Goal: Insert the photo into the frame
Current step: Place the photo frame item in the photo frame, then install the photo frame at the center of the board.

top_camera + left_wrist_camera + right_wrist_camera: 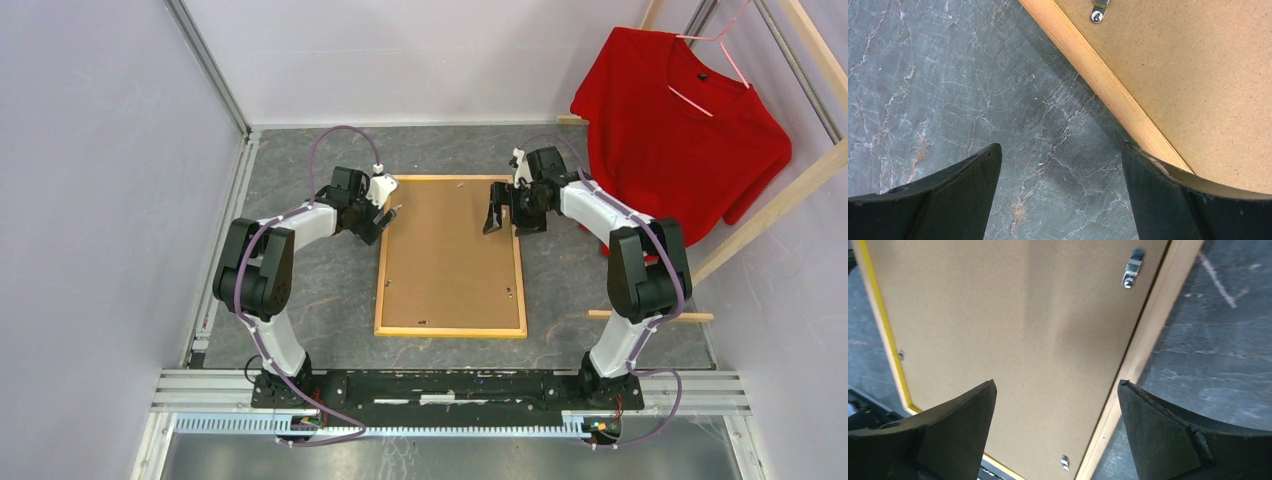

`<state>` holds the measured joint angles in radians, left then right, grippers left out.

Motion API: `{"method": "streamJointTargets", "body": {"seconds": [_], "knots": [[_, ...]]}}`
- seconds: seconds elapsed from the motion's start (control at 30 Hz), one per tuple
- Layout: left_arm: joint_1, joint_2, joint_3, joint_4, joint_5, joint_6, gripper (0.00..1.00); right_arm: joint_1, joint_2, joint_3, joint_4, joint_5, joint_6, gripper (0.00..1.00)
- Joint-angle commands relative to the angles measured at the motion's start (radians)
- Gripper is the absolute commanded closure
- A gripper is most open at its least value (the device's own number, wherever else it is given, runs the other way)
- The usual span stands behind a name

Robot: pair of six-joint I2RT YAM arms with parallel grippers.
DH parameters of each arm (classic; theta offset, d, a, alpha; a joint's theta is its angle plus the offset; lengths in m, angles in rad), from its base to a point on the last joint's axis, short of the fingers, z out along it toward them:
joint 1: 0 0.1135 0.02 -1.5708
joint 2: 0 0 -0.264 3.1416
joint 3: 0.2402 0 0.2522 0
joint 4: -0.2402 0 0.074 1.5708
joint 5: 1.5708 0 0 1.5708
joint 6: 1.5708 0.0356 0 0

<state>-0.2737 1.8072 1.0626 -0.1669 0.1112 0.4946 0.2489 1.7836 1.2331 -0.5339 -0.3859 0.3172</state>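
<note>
The frame (pixel 450 330) lies back-up at the centre of the top view, flat on the table (pixel 330 290), its wooden rim around a brown panel (pixel 450 255). Metal clips (pixel 1132 267) sit along the panel's edge.

The right gripper (pixel 497 210) hangs over the frame's upper right corner, jaws spread wide and holding nothing; in its wrist view, panel and wooden rail show between the fingers (pixel 948 435).

The left gripper (pixel 385 215) is at the upper left corner, also wide open and empty, mostly over bare table. Whether one finger (pixel 1173 200) touches the rail, I cannot tell.

A red shirt (pixel 680 130) hangs at the upper right.
</note>
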Motion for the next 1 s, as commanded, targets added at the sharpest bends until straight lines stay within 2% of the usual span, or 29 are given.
{"method": "streamJointTargets", "body": {"seconds": [0.0,0.17,0.27,0.33,0.4,0.43,0.5,0.53,0.57,0.67,0.8,0.97], "knots": [[0.014,-0.024,-0.015,-0.056,0.01,0.001,0.05,0.016,-0.043,0.1,-0.1,0.117,-0.081,0.02],[0.042,-0.029,-0.003,-0.081,0.035,0.001,0.05,0.016,-0.098,0.147,-0.114,0.183,-0.087,0.02],[0.068,-0.029,0.025,-0.114,0.057,-0.002,0.04,0.014,-0.163,0.163,-0.034,0.307,-0.004,0.02],[0.091,-0.033,0.052,-0.151,0.092,-0.007,0.03,0.004,-0.194,0.14,0.023,0.314,0.011,0.02],[0.111,-0.042,0.076,-0.187,0.134,-0.017,0.02,-0.021,-0.218,0.031,0.144,0.197,0.066,0.02],[0.117,-0.047,0.085,-0.205,0.151,-0.02,0.02,-0.049,-0.22,-0.043,0.224,0.05,0.116,0.02],[0.12,-0.056,0.1,-0.242,0.178,-0.026,0.02,-0.069,-0.231,-0.185,0.436,-0.134,0.221,0.02],[0.12,-0.06,0.106,-0.26,0.202,-0.031,0.02,-0.05,-0.249,-0.239,0.521,-0.148,0.247,0.02],[0.12,-0.063,0.11,-0.28,0.222,-0.038,0.01,-0.012,-0.269,-0.264,0.576,-0.117,0.235,0.02],[0.119,-0.062,0.119,-0.337,0.309,-0.066,0.04,0.165,-0.304,-0.238,0.507,0.091,0.138,0.02],[0.119,-0.054,0.112,-0.363,0.385,-0.088,0.08,0.372,-0.311,-0.331,0.671,0.167,0.179,0.17],[0.119,-0.025,0.125,-0.385,0.442,-0.127,0.15,0.567,-0.208,-0.369,0.845,0.241,0.224,0.28]]}}
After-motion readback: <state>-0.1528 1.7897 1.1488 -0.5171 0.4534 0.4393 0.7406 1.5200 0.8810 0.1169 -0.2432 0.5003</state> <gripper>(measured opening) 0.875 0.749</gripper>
